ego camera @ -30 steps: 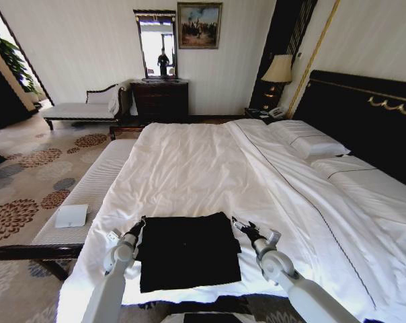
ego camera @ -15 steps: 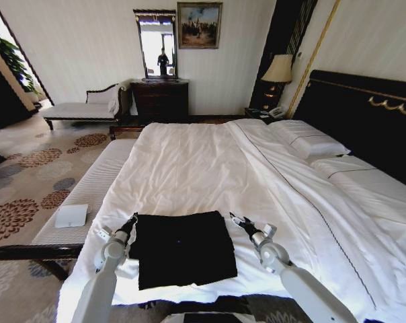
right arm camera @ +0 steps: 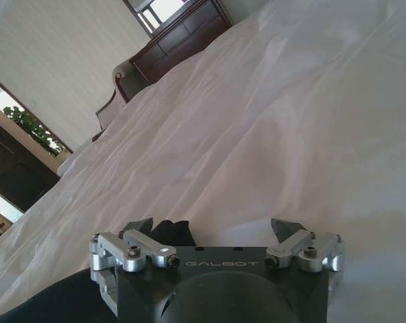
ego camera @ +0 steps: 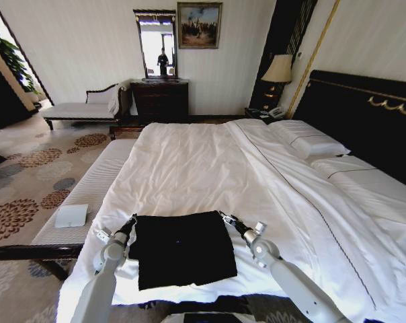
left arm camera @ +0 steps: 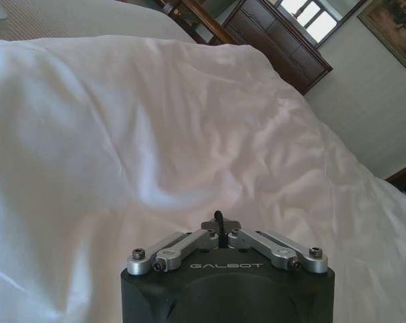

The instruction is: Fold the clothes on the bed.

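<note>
The clothes (ego camera: pixel 183 249), a black T-shirt folded into a rough rectangle, lie on the white bed (ego camera: pixel 189 168) near its front edge. My left gripper (ego camera: pixel 131 223) sits at the shirt's far left corner. In the left wrist view its fingertips (left arm camera: pixel 220 226) are pressed together and a small wisp of black fabric pokes up between them. My right gripper (ego camera: pixel 226 218) is at the shirt's far right corner. It (right arm camera: pixel 213 230) stands open, and black cloth (right arm camera: pixel 171 232) lies just beside one finger (right arm camera: pixel 140 227).
A pale upholstered bench (ego camera: pixel 89 195) with a white pad (ego camera: pixel 71 216) on it runs along the bed's left side. Pillows (ego camera: pixel 310 142) and the dark headboard (ego camera: pixel 364 114) are on the right. Wide bare sheet stretches beyond the shirt.
The shirt's raised top layer has settled flat and the shirt has shifted slightly left with my left gripper. My right gripper has moved left, up to the shirt's far right corner.
</note>
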Controlling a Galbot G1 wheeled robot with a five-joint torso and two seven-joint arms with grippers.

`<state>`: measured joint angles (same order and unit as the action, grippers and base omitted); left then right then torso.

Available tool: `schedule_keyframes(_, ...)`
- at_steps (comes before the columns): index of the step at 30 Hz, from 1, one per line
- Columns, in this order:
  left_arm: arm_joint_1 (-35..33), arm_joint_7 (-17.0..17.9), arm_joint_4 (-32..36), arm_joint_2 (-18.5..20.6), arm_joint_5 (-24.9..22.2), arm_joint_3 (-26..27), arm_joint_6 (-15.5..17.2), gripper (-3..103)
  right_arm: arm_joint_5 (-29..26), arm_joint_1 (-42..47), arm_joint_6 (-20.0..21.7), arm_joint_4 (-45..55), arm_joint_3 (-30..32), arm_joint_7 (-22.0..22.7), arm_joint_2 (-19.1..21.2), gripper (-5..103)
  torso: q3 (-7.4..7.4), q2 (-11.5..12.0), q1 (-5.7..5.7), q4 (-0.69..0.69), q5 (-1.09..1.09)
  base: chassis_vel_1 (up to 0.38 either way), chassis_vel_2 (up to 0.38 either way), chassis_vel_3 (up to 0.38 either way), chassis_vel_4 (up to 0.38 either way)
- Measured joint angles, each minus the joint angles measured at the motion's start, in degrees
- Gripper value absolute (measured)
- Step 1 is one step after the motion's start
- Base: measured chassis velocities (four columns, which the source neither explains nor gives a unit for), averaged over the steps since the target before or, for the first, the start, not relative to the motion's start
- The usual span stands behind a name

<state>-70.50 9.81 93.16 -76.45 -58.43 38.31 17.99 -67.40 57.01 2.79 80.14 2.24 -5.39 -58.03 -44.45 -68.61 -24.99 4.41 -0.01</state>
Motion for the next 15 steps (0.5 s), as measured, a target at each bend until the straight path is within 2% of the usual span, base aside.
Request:
schedule_keyframes(4, -0.2, 0.0, -0.2, -0.1, 0.2, 0.0, 0.0, 1, 0.4, -1.4, 0.2, -1.1, -1.1, 0.0, -0.5, 88, 0.0, 0.0, 0.0, 0.0, 0.0, 0.0, 0.0, 0.0, 0.0)
schedule_keyframes(8, -0.2, 0.0, -0.3, -0.2, 0.4, 0.0, 0.0, 1, 1.3, -2.4, 0.4, -2.1, -2.1, -0.4, -0.9, 75, 0.0, 0.0, 0.0, 0.0, 0.01, 0.0, 0.0, 0.0, 0.0)
schedule_keyframes(13, -0.2, 0.1, -0.3, -0.5, 0.6, 0.0, 0.0, 1, 4.6, -3.4, 1.5, -3.5, -2.7, -0.8, -0.9, 72, 0.0, 0.0, 0.0, 0.0, 0.01, 0.0, 0.0, 0.0, 0.0)
schedule_keyframes(15, 0.0, 0.2, -0.4, -0.5, 0.6, 0.0, 0.0, 1, 4.8, -3.4, 1.5, -3.4, -2.7, -0.8, -0.8, 62, 0.0, 0.0, 0.0, 0.0, 0.01, 0.0, 0.0, 0.0, 0.0)
